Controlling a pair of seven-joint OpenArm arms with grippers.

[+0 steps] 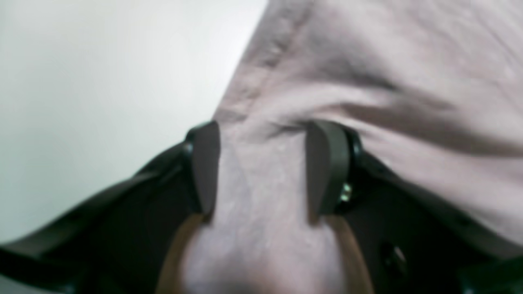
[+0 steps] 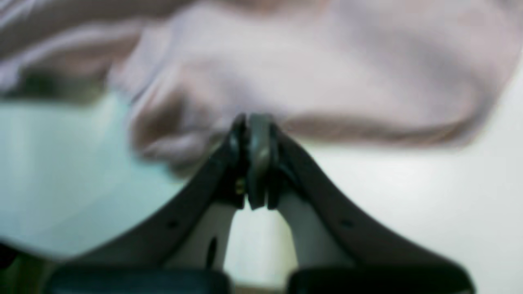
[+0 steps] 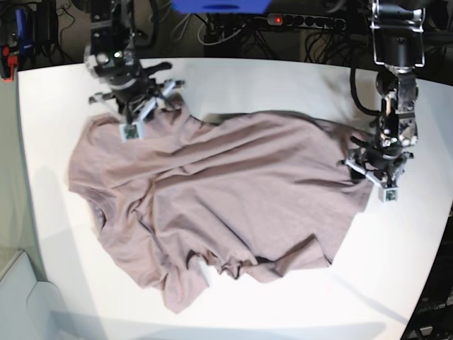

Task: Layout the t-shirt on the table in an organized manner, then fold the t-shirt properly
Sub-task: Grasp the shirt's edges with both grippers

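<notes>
The mauve-pink t-shirt (image 3: pixel 226 184) lies spread but wrinkled across the white table (image 3: pixel 283 78), with its front edge bunched and curled under. My left gripper (image 3: pixel 384 188) sits at the shirt's right edge. In the left wrist view a thick bunch of the t-shirt (image 1: pixel 261 183) fills the gap between the fingers (image 1: pixel 206 163), and the left gripper (image 1: pixel 261 130) is half open around it. My right gripper (image 3: pixel 132 127) is at the shirt's far left corner. In the right wrist view the right gripper (image 2: pixel 253 120) is shut, its tips holding nothing well above the table (image 2: pixel 408 183).
A power strip (image 3: pixel 297 21) and cables lie beyond the table's far edge. The table's left edge (image 3: pixel 21 177) and curved right edge (image 3: pixel 442 234) are near the shirt. Bare tabletop (image 1: pixel 81 81) shows left of the cloth in the left wrist view.
</notes>
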